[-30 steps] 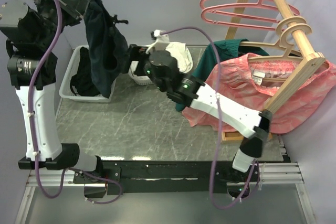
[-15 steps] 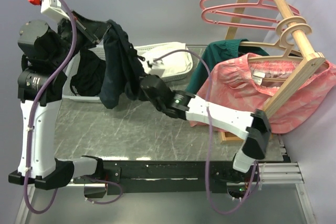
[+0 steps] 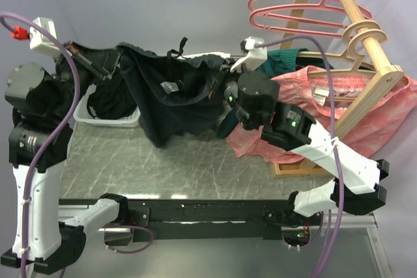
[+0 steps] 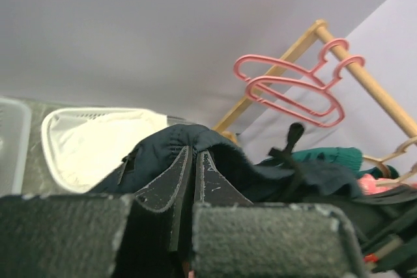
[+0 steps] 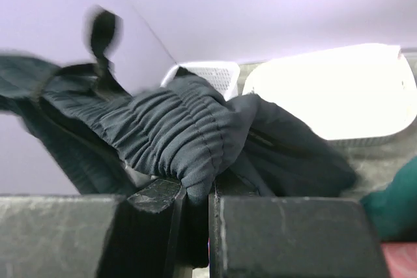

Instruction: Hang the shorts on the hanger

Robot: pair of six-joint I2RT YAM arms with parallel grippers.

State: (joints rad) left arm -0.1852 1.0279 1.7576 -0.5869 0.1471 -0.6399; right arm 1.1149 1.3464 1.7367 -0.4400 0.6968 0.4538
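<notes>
The dark navy shorts (image 3: 172,92) hang spread in the air between both grippers, above the table's back. My left gripper (image 3: 119,58) is shut on one end of the waistband; in the left wrist view its jaws (image 4: 193,155) pinch a fold of the shorts (image 4: 195,138). At the other end, my right gripper (image 3: 226,77) is shut on the gathered waistband (image 5: 176,131), fabric clamped between its jaws (image 5: 197,190). The pink hanger (image 3: 296,10) hangs on the wooden rack at the back right, beside a second pink one, and shows as the hanger (image 4: 293,89) beyond the shorts.
The wooden rack (image 3: 368,50) leans at the right and also carries pale wooden hangers (image 3: 352,63), with a pink garment (image 3: 296,115) and a green garment (image 3: 287,60) draped there. A white basket (image 3: 107,120) with dark clothes stands back left. A white bin (image 5: 339,96) sits behind.
The right gripper has shut on the shorts and pulled to the right, stretching the waistband out wide. The left arm has moved lower and toward the table's front while holding its end.
</notes>
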